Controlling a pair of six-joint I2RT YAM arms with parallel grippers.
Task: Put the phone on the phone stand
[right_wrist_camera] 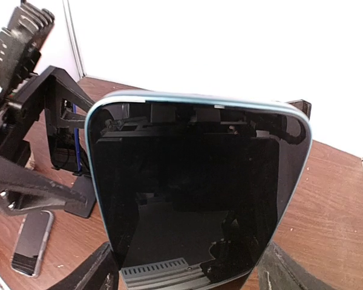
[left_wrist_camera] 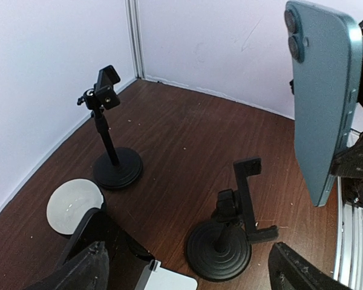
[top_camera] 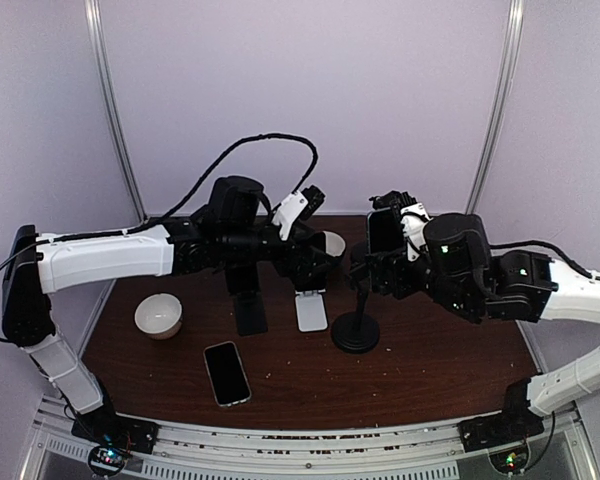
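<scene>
A blue phone (top_camera: 384, 230) with a dark screen (right_wrist_camera: 199, 187) stands upright in the air, and my right gripper (right_wrist_camera: 187, 272) is shut on its lower edges. In the left wrist view its blue back (left_wrist_camera: 323, 96) hangs above and right of the phone stand. The phone stand (top_camera: 356, 330) is black, with a round base and an empty clamp (left_wrist_camera: 248, 193). It stands just below the held phone. My left gripper (left_wrist_camera: 187, 278) is open and empty, hovering left of that stand (top_camera: 318, 268).
A second phone (top_camera: 227, 372) lies flat near the front. A white bowl (top_camera: 159, 315) sits at the left, another (top_camera: 332, 243) behind my left gripper. Black (top_camera: 248, 310) and white (top_camera: 311, 310) flat stands are mid-table. A taller clamp stand (left_wrist_camera: 117, 169) is near the wall.
</scene>
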